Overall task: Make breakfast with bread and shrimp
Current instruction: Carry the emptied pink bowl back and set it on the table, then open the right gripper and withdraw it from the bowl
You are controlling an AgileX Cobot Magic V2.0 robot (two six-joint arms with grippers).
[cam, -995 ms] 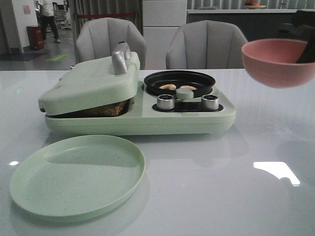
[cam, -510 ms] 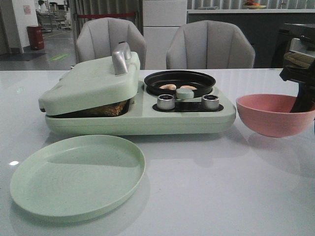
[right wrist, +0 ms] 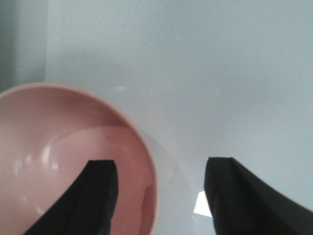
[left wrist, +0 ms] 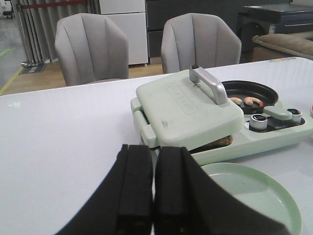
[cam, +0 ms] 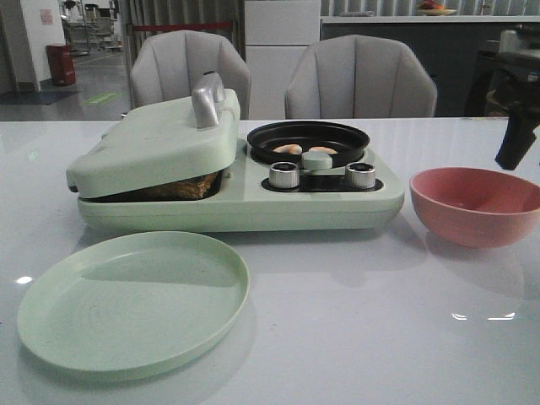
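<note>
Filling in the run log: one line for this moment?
right gripper: open, above bowl rim | left gripper: shut, idle | shrimp: in pan | bowl: on table

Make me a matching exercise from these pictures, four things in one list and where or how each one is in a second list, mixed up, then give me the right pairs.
Things:
1. shrimp
2. bread
3. pink bowl
4. green plate

States:
A. empty, in front of the cooker
B. under the tilted lid
C. in the black round pan
D. empty, on the table right of the cooker, right gripper open over its rim

Pairs: 1-C, 2-B, 3-D, 4-A
</note>
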